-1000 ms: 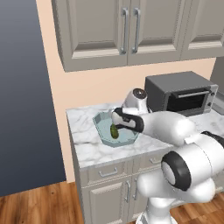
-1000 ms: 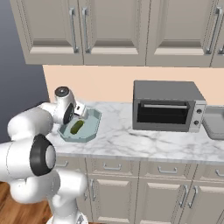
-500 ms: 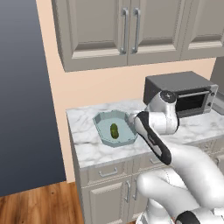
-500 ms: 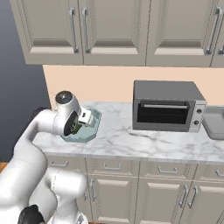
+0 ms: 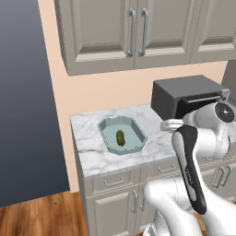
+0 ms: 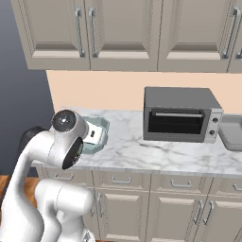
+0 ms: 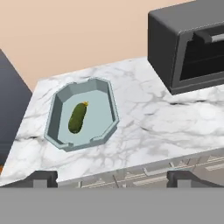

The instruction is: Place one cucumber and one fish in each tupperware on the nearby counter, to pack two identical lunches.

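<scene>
The cucumber (image 7: 78, 117) lay alone inside the pale blue-teal octagonal tupperware (image 7: 56, 113), roughly at its middle, its long axis running toward the wall! From the left base view the same cucumber (image 5: 120, 137) sat dark green on the container's floor, the tupperware (image 5: 107, 134) resting on the marbled counter (image 5: 90, 148) near its left end, between the front edge and the wall. The dark grey toaster oven (image 5: 184, 96) stood well apart to the right, at the back of the counter. In the right base view the tupperware (image 6: 99, 128) peeked out from behind the arm, and a grey tray-like container (image 6: 233, 133) sat at the counter's far right, just beside the toaster oven (image 6: 181, 113). The gripper (image 7: 112, 177) hung off the counter's front edge, well clear of the tupperware, its two dark fingertips (image 7: 40, 177) spread wide with nothing between them.
</scene>
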### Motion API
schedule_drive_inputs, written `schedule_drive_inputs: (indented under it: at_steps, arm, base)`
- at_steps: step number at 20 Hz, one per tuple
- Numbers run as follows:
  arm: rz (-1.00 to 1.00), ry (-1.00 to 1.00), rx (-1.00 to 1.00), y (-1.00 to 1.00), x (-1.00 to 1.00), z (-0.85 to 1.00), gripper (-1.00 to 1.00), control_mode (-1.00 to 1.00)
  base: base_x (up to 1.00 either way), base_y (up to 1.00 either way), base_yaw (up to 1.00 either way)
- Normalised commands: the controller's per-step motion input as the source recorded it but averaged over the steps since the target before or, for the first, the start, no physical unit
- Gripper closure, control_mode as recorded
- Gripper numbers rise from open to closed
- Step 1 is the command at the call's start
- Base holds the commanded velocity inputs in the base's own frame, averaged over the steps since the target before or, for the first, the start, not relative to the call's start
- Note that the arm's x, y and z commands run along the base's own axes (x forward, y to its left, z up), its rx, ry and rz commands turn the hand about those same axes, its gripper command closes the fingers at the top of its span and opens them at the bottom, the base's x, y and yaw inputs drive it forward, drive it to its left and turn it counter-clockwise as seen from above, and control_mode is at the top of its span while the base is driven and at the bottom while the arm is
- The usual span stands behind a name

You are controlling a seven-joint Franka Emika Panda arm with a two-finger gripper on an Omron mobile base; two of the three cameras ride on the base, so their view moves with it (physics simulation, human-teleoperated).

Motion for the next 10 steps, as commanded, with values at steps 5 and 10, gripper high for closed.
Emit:
schedule_drive_inputs:
  at_steps: [5,10]
  arm:
    - [0.0,-0.13,-0.1,0.09,-1.0,0.88,-1.0,-1.0]
    - [0.0,-0.04,-0.14,0.1,-0.97,0.45,-1.0,-1.0]
  base:
    - [0.0,0.0,0.0]
    - [0.0,0.0,0.0]
